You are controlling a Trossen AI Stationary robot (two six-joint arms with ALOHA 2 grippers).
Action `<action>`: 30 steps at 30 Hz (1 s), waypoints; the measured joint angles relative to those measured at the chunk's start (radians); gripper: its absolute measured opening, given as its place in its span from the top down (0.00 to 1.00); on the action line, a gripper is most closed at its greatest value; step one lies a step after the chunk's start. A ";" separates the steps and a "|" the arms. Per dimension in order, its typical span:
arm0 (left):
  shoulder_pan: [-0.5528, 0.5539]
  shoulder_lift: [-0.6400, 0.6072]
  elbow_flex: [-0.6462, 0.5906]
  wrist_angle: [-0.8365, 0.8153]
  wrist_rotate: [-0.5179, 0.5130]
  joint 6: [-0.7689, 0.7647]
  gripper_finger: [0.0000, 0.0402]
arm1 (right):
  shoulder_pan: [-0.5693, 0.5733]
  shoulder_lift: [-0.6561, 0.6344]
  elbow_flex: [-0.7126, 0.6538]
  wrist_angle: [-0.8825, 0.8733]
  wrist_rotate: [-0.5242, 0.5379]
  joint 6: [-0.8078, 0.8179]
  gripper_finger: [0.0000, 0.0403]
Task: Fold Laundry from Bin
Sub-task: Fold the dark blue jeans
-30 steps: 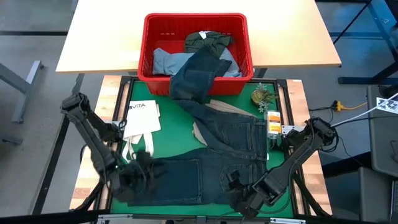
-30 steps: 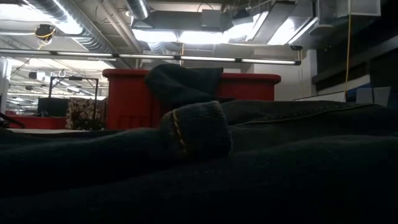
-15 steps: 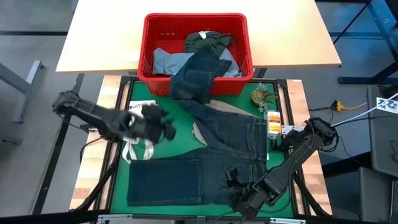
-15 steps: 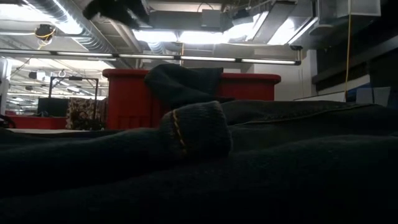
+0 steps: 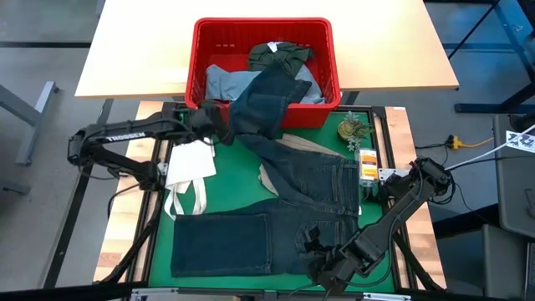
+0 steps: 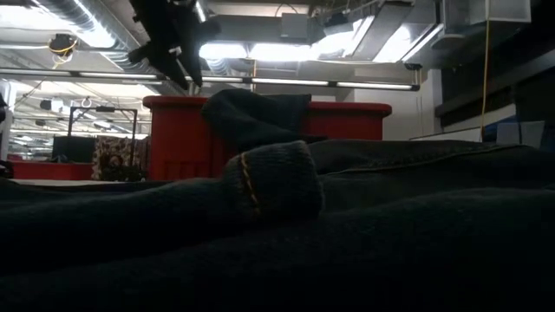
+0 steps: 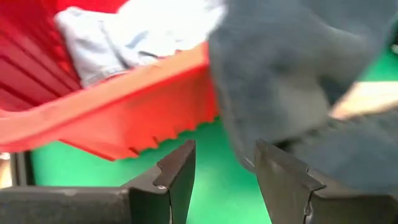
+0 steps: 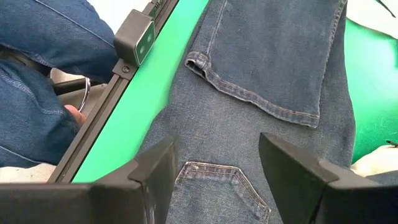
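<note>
Left gripper [image 5: 211, 124] has swung from the near table edge up to the bin [image 5: 322, 38] front wall, now hovering beside the dark jeans [image 5: 309, 188] leg hanging over the rim; likely going to pull that leg out so the jeans lie flat. Its fingers [image 7: 177, 171] are standing apart, holding nothing. Right gripper [image 5: 322, 255] is waiting over the jeans' waist, spread wide, empty. More laundry [image 5: 280, 55] is sitting in the bin.
</note>
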 joint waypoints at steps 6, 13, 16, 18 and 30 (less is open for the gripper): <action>0.088 0.025 0.000 0.056 0.136 0.051 0.61 | 0.000 0.000 0.000 0.000 0.000 -0.005 0.44; 0.128 0.083 0.000 0.115 0.190 0.055 0.61 | 0.000 0.000 0.000 0.000 0.000 -0.009 0.44; 0.140 0.121 0.000 0.114 0.206 0.054 0.61 | 0.000 0.000 0.000 0.000 0.000 -0.010 0.44; 0.147 0.143 0.000 0.117 0.205 0.056 0.61 | 0.000 0.000 0.000 0.000 0.000 -0.010 0.44; 0.151 0.154 0.000 0.254 0.327 0.157 0.94 | 0.000 0.000 0.000 -0.002 0.000 -0.012 0.44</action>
